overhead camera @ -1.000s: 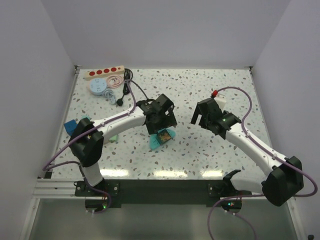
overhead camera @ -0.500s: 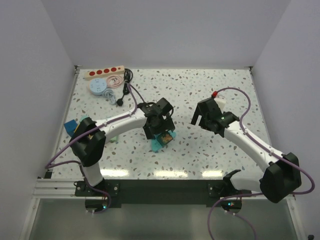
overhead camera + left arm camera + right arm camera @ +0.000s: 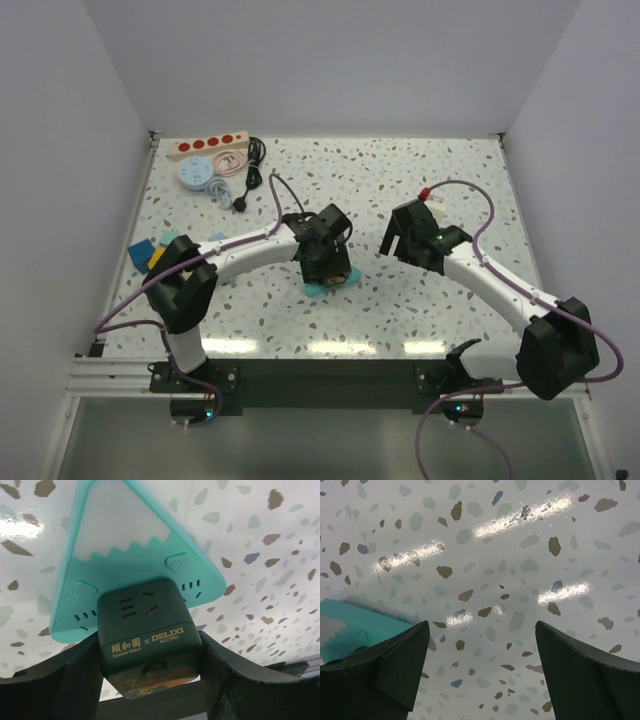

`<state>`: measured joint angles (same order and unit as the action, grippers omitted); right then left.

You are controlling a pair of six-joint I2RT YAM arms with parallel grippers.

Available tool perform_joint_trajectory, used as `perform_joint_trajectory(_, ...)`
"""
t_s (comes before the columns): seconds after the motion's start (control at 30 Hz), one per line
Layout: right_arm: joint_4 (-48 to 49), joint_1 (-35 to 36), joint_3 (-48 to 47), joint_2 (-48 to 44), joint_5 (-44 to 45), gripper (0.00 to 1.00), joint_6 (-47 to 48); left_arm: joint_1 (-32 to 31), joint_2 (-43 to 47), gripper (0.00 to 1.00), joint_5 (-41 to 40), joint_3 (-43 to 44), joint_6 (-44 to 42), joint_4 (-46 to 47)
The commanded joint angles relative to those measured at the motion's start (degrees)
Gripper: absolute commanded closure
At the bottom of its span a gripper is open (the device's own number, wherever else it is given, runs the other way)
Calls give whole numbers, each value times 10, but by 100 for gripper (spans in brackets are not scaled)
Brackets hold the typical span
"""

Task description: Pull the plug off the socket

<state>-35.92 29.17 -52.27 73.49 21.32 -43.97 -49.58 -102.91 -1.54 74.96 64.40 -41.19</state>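
Your left end effector [image 3: 150, 641] clamps the plug [image 3: 147, 625], seated atop the teal socket [image 3: 125, 575], so pull straight up off it; right end effector [image 3: 481, 630] hangs open beside the socket.

The plug [image 3: 149, 630], a black cube (gold lettering), sits seated on the socket [image 3: 100, 575], a teal triangular block lying flat near the table's centre.

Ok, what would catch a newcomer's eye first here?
A black cube plug sits on a teal triangular socket mid-table, the left tool clasped on its sides. At the back left lies a pale power strip with red outlets; the right tool hangs open nearby.
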Motion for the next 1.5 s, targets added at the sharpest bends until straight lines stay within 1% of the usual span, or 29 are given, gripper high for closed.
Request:
perform_joint_trajectory(0.0,22,-5,11,-12,-3,11,-9,-2,10,67,10,17,-55,63)
perform_joint_trajectory(0.07,26,-6,16,-19,-6,13,-8,0,13,86,13,17,-83,76)
perform_joint_trajectory(0.1,29,-7,18,-21,-10,15,-6,2,12,100,25,21,-115,77)
perform_joint_trajectory(0.13,30,-7,19,-21,-12,16,-4,3,10,100,36,23,-144,97)
perform_joint_trajectory(0.17,32,-8,19,-22,-17,16,-2,10,7,100,83,27,-178,102)
perform_joint_trajectory(0.2,44,-10,21,-19,-39,17,11,14,-4,100,95,46,-227,96)
perform_joint_trajectory(0.23,49,-11,21,-17,-54,17,21,19,-8,100,102,52,-254,93)
perform_joint_trajectory(0.27,54,-11,19,-12,-68,17,28,19,-11,100,129,55,-289,95)
perform_joint_trajectory(0.3,71,-14,18,-4,-110,15,49,19,-14,100,124,62,-342,89)
perform_joint_trajectory(0.4,109,-18,13,9,-178,9,88,20,2,100,130,42,-440,98)
perform_joint_trajectory(0.43,117,-18,13,15,-207,6,91,20,7,100,129,36,-458,107)
perform_joint_trajectory(0.47,125,-19,12,17,-212,5,95,20,22,100,137,27,-486,114)
perform_joint_trajectory(0.5,132,-19,9,22,-212,5,97,21,31,100,137,13,-493,120)
perform_joint_trajectory(0.63,161,-21,19,50,-239,3,91,36,74,100,166,-24,-500,179)
perform_joint_trajectory(0.77,241,-23,52,64,-306,3,71,53,123,100,258,-55,-468,252)
perform_joint_trajectory(0.87,298,-23,74,76,-328,2,52,63,147,100,296,-75,-434,305)
perform_joint_trajectory(0.9,332,-23,88,76,-345,2,46,66,152,100,304,-87,-424,334)
perform_joint_trajectory(0.97,367,-23,103,75,-361,2,26,71,162,100,312,-94,-408,349)
perform_joint_trajectory(1.0,402,-23,116,75,-370,2,20,72,163,100,312,-99,-403,354)
perform_joint_trajectory(1.1,436,-23,136,75,-378,7,-12,77,173,100,291,-125,-373,385)
perform_joint_trajectory(1.17,436,-23,140,75,-378,8,-23,82,177,100,282,-140,-354,424)
perform_joint_trajectory(1.23,418,-23,138,65,-368,8,-26,83,177,100,277,-151,-348,434)
perform_joint_trajectory(1.27,403,-23,135,57,-357,6,-29,83,177,100,263,-152,-345,430)
perform_joint_trajectory(1.3,368,-23,128,50,-340,4,-35,83,176,100,248,-152,-346,423)
perform_joint_trajectory(1.33,341,-23,121,35,-315,2,-39,83,176,100,236,-151,-349,413)
perform_joint_trajectory(1.37,285,-23,106,23,-264,1,-53,83,178,100,206,-149,-355,379)
perform_joint_trajectory(1.4,257,-23,99,23,-232,1,-63,83,180,100,188,-149,-357,378)
perform_joint_trajectory(1.43,228,-24,90,12,-214,1,-74,83,181,100,172,-148,-364,362)
perform_joint_trajectory(1.47,201,-24,82,8,-163,1,-96,83,186,100,143,-146,-369,352)
